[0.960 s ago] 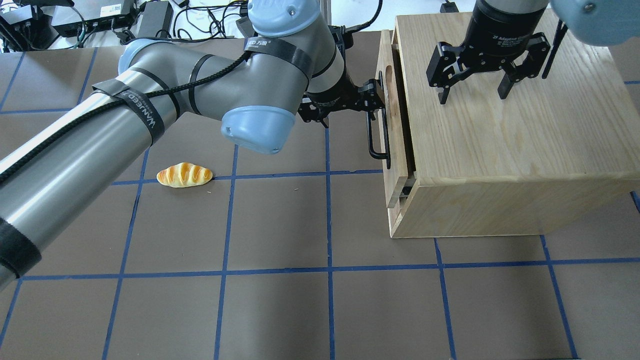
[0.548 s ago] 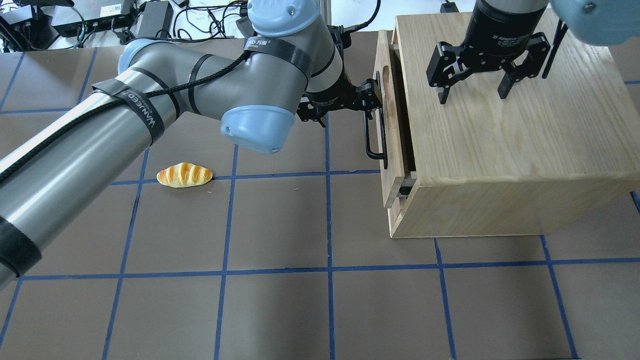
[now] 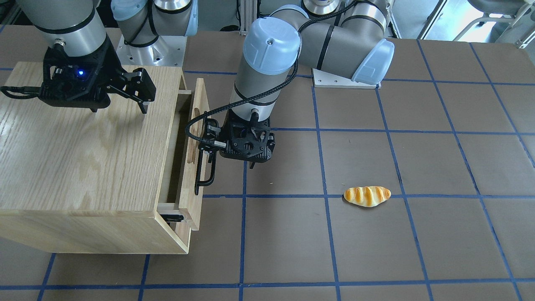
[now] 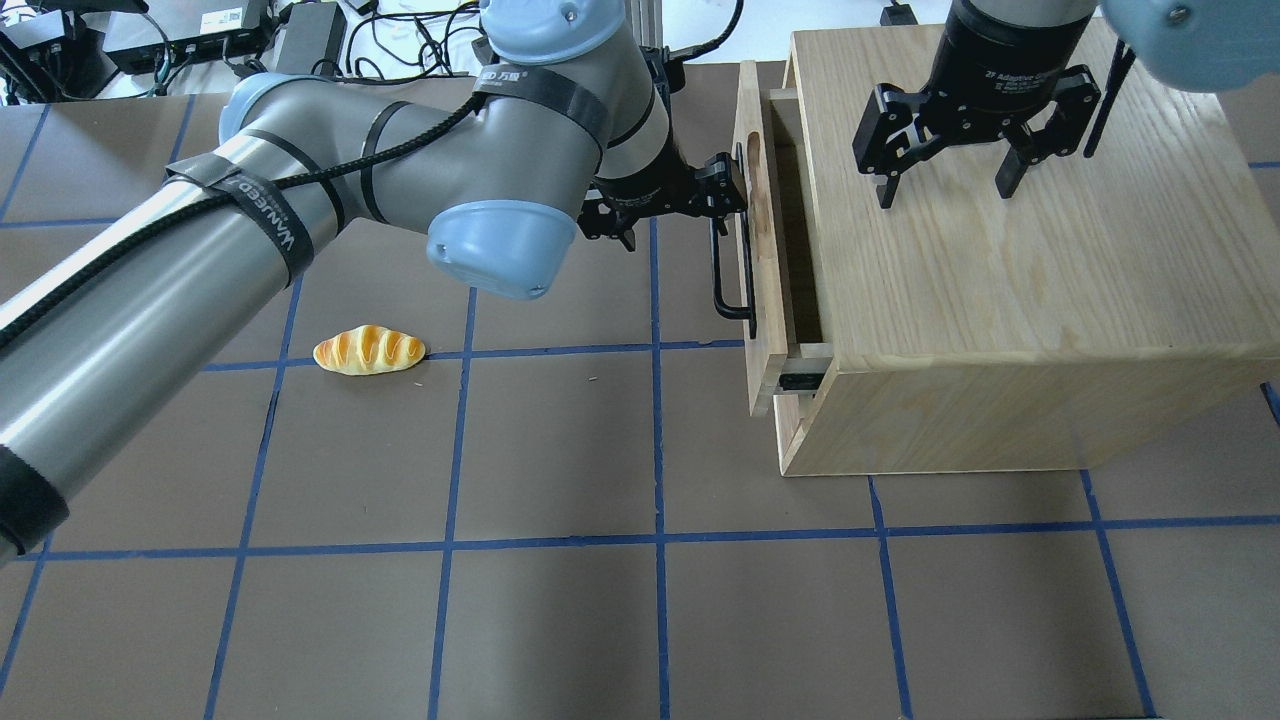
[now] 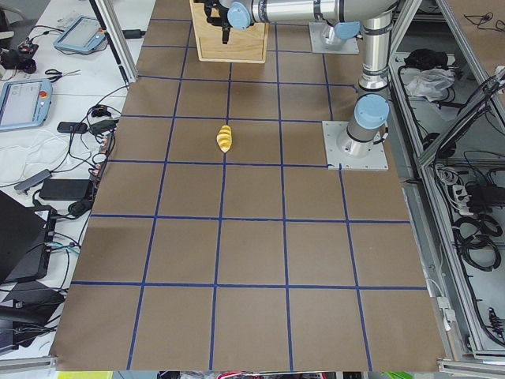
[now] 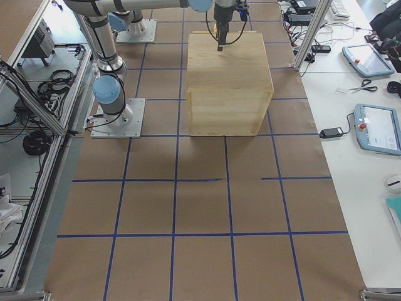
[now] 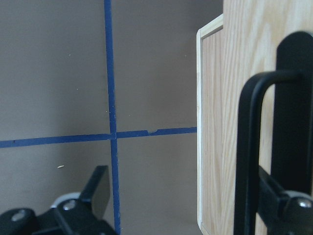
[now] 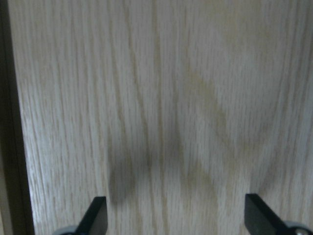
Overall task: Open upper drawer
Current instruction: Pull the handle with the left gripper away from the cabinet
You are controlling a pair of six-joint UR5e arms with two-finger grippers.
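The upper drawer [image 4: 762,250] has a pale front panel and a long black bar handle [image 4: 720,270]. It stands pulled out a little from the oak cabinet [image 4: 1000,300], with a dark gap and a black slide rail [image 4: 800,381] showing. My left gripper [image 4: 725,195] is open at the handle's far end. In the left wrist view one finger [image 7: 286,205] sits behind the bar and the other finger [image 7: 95,188] is out over the table. In the front view it [image 3: 209,144] is beside the panel [image 3: 196,138]. My right gripper [image 4: 945,190] is open and empty just above the cabinet top [image 8: 161,98].
A toy bread roll [image 4: 369,350] lies on the brown mat to the left of the drawer, and also shows in the front view [image 3: 367,196]. Cables and electronics [image 4: 200,35] lie beyond the table's far edge. The left arm's elbow [image 4: 500,250] hangs over the mat between roll and drawer.
The drawer front has slid left, out of the cabinet, and the gap has widened. My left gripper and arm moved left with the handle. The right gripper has not moved.
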